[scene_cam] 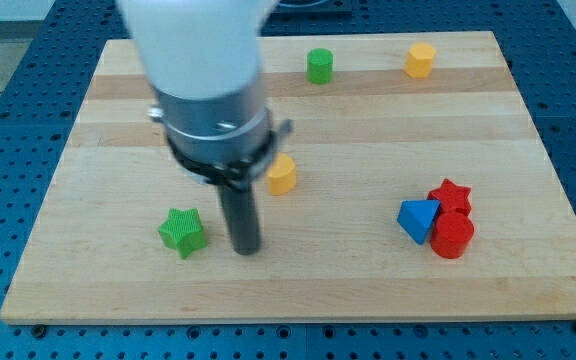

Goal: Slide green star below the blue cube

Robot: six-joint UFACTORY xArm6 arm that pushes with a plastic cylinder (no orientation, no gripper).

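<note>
A pale wooden surface (368,130) sits on blue pegboard. There is no hand, only a rod: my tip (245,250) rests just at three o'clock of the green star (182,232). The blue block (419,219), seemingly wedge-shaped, lies well apart at three o'clock. The star looks light, rigid, prone to spinning; push a flat between points.

The arm (196,45) is a broad white cylinder, smooth and glossy. Under it sits a grey metal collar, ringed by a black band — a small metal tab juts from the band's right side. Below hangs a straight dark rod (241,212), matte, ending in my tip (245,251) — blunt and round.
</note>
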